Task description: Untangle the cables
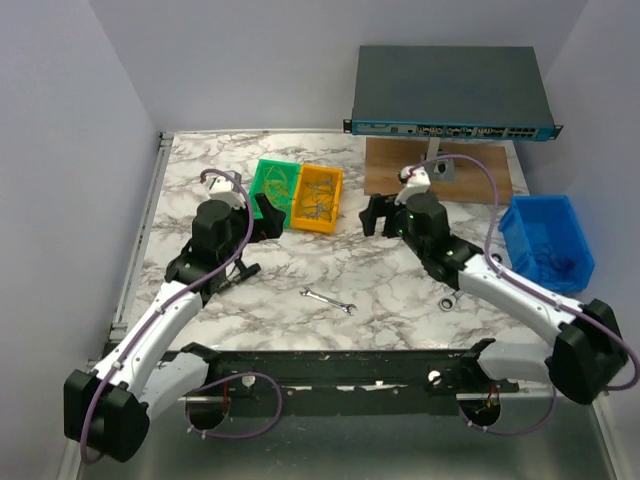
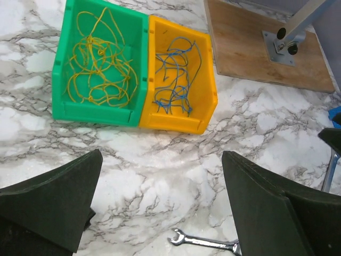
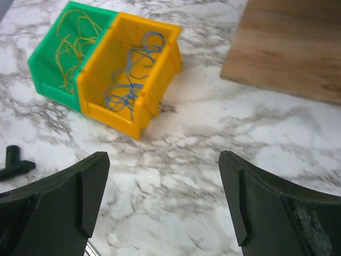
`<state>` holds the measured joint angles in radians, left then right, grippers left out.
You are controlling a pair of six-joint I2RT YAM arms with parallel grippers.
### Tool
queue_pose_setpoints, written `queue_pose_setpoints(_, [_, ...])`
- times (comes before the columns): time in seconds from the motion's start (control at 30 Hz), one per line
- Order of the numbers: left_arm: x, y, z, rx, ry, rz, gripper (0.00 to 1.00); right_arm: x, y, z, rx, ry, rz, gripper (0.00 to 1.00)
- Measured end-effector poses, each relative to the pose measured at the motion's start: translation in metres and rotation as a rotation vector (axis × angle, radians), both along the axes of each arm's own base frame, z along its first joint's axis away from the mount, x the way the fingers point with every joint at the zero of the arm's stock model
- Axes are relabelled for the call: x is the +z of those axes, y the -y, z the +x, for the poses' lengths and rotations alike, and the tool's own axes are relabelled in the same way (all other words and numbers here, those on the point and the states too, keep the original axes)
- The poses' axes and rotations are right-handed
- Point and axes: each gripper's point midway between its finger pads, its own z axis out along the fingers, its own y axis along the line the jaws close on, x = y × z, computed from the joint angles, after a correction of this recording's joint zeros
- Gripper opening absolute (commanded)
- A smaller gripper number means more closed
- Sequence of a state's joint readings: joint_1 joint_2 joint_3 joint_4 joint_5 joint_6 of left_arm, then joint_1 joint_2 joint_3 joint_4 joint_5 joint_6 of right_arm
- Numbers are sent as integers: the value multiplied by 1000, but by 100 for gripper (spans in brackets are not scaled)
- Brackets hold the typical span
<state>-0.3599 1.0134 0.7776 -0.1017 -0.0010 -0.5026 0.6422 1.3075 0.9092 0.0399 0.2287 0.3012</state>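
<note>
Green bin touching yellow bin, silver wrench on marble table, wooden board, grey network switch, blue bin.

Smooth, faintly glossy marble-patterned table, shiny moulded plastic for the green bin and yellow bin — thin, smooth-coated wire for the yellow cables and blue cables — matt grained wood for the board, bright polished metal for the wrench, matt grey metal for the switch casing.
</note>
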Motion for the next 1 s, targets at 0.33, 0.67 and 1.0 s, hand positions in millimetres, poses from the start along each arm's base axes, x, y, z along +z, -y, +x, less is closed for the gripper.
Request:
queue_pose_setpoints(0.33, [-31, -36, -42, 71, 185, 31, 99, -3, 85, -50, -174, 209, -8, 96])
queue_pose_setpoints(0.67, [-68, -76, -42, 199, 242, 237, 98, -55, 162, -82, -411, 406, -17, 88])
queue_pose_setpoints(1.0, [-104, -117, -27, 308, 336, 464, 87, -79, 221, -41, -539, 376, -110, 86])
